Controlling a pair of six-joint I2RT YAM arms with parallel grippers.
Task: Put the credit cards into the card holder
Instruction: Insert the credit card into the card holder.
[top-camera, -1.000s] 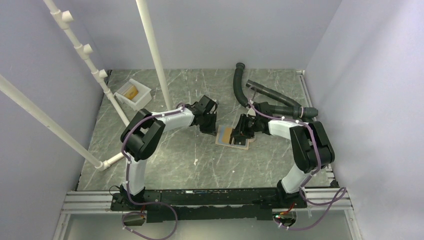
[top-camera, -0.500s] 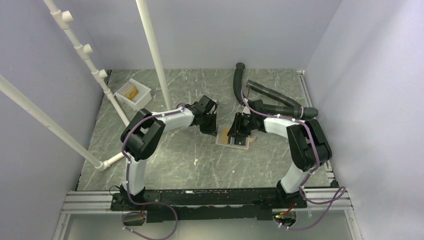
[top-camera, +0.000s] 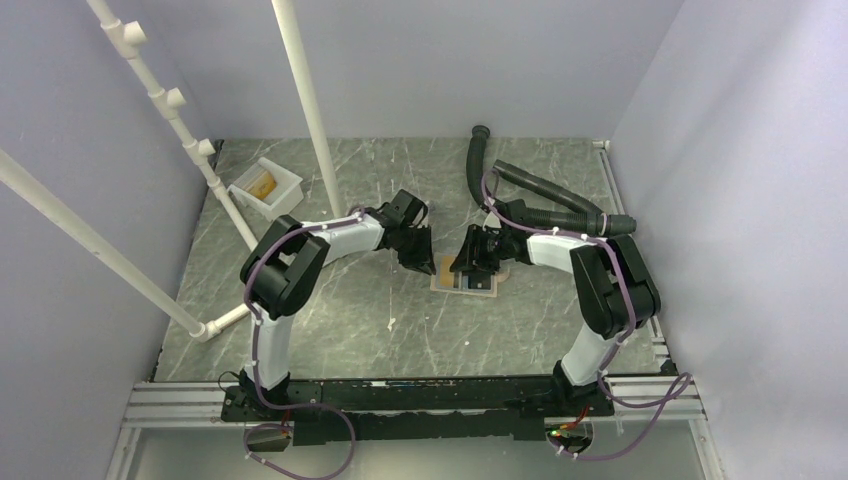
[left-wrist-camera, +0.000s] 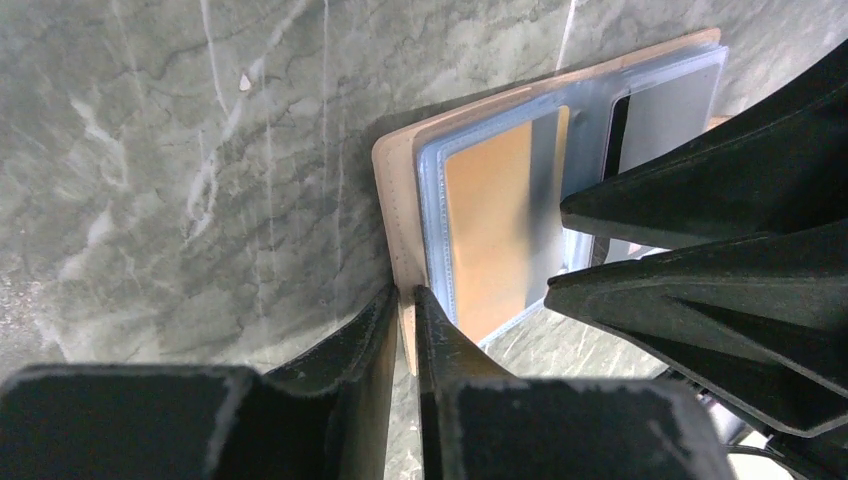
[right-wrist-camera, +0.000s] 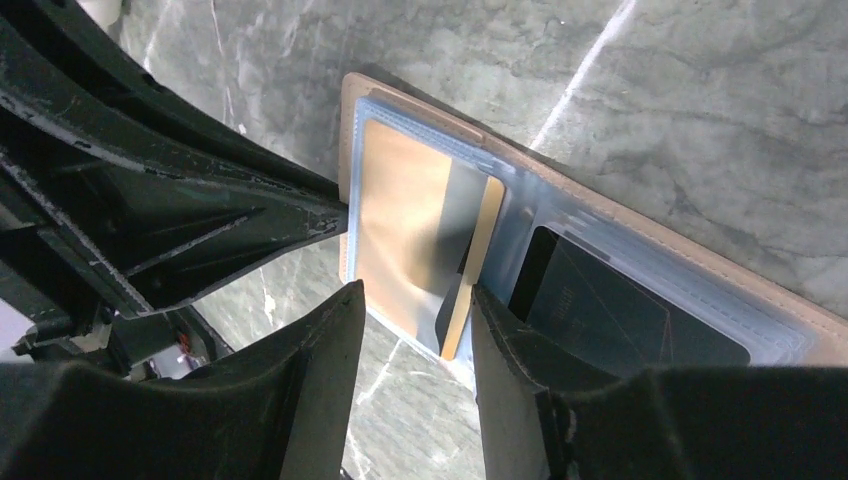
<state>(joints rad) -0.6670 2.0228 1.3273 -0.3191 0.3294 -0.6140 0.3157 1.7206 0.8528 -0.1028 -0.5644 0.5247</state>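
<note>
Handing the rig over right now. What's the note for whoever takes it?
Left gripper: fingers pinch the tan edge of the card holder, which lies open.
Right gripper: open, fingers astride the golden card.
Done: golden card looks almost seated in one sleeve; dark card sits in the next.
Left: push the golden card home; check the white tray, something yellowish lies in it.

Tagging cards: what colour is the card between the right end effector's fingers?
Golden-brown. The card shows best in the right wrist view.
</note>
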